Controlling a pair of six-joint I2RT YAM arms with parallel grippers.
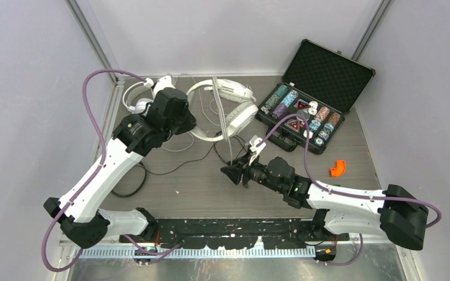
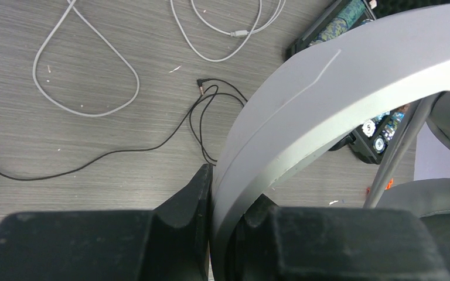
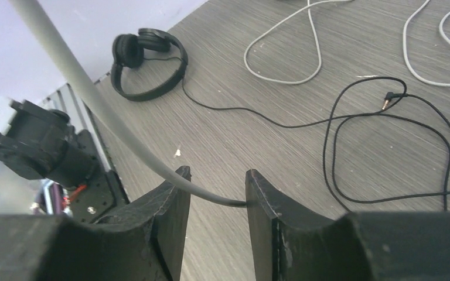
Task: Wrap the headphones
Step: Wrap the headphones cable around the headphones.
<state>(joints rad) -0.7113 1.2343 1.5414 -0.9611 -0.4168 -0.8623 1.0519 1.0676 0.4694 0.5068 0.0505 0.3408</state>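
My left gripper (image 2: 228, 202) is shut on the broad white headband (image 2: 328, 99) of a white headset (image 1: 237, 114) at the back middle, and holds it raised above the table. Its thin white cable (image 3: 88, 93) runs down taut and crosses between the fingers of my right gripper (image 3: 217, 193), touching the inner face of the right finger (image 3: 263, 202). The right jaws stand apart, open. A second white headset (image 1: 137, 96) lies at the back left. The small black headset (image 3: 146, 61) lies near the left arm, and its black cable (image 3: 340, 117) loops over the table.
An open black case of poker chips (image 1: 316, 96) stands at the back right. A small orange piece (image 1: 338, 168) lies on the right. Loose white cable loops (image 2: 88, 88) and the black cable's jack plug (image 2: 201, 84) lie on the grey wooden table (image 1: 199, 193). Walls enclose three sides.
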